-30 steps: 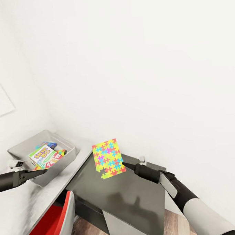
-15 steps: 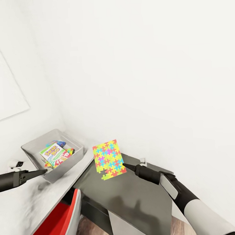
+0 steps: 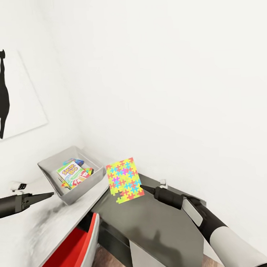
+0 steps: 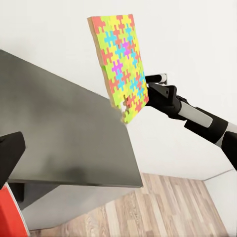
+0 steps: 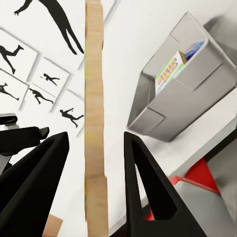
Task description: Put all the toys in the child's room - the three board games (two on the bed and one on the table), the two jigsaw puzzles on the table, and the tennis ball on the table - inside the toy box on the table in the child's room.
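Note:
A jigsaw puzzle (image 3: 123, 180), a thin slab of yellow, pink, green and blue pieces, hangs upright above the table's dark grey end section (image 3: 153, 218). My right gripper (image 3: 141, 186) is shut on its lower corner. In the right wrist view the puzzle (image 5: 95, 123) stands edge-on between the two fingers. The grey toy box (image 3: 80, 193) sits on the pale table top (image 3: 44, 228), left of the puzzle. Inside it lies the SKIP-BO board game (image 3: 71, 171) among other colourful items. My left gripper (image 3: 50, 194) is open and holds nothing, just left of the box.
A red and grey piece of furniture (image 3: 65, 250) stands under the table's front edge. White walls close off the corner behind the table, with a black silhouette picture (image 3: 6, 97) on the left one. Wooden floor (image 4: 163, 207) lies beyond the dark section's end.
The whole view has swung left, bringing the silhouette picture into sight. The toy box now lies closer to the held puzzle. Both arms keep their pose.

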Controlling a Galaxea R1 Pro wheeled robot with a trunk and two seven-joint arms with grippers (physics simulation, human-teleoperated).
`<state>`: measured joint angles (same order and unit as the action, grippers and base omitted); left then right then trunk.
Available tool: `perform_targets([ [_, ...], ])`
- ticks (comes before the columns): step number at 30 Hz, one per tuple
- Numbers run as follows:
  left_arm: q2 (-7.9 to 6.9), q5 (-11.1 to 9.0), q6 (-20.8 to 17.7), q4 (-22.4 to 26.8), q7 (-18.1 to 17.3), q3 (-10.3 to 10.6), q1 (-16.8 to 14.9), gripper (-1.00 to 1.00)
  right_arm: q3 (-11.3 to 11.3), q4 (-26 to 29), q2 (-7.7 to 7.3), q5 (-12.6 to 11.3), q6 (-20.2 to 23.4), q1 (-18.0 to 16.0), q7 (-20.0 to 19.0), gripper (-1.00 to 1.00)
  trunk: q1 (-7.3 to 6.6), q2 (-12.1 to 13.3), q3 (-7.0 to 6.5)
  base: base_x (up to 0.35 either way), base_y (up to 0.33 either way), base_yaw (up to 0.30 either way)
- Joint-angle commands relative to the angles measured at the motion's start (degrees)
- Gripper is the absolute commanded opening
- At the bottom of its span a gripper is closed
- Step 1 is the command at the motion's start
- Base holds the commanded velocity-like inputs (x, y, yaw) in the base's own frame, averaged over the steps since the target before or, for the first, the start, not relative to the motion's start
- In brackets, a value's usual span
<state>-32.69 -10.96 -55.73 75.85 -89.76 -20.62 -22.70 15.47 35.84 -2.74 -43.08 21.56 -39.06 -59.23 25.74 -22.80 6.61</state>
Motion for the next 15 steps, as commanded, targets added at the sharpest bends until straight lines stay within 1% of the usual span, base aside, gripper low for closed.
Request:
perform_targets([
  [1, -0.01, 0.06, -0.61, 0.00, -0.24, 0.00, -0.06, 1.00, 0.26, 0.02, -0.07, -0.60, 0.45, -0.05, 0.01, -1.00, 0.04, -0.12, 0.04, 0.000, 0.000, 0.154],
  [15, -0.01, 0.06, -0.61, 0.00, -0.24, -0.03, -0.06, 1.00, 0.26, 0.02, -0.08, -0.60, 0.41, -0.05, -0.01, -1.00, 0.04, -0.12, -1.14, 0.000, 0.000, 0.154],
])
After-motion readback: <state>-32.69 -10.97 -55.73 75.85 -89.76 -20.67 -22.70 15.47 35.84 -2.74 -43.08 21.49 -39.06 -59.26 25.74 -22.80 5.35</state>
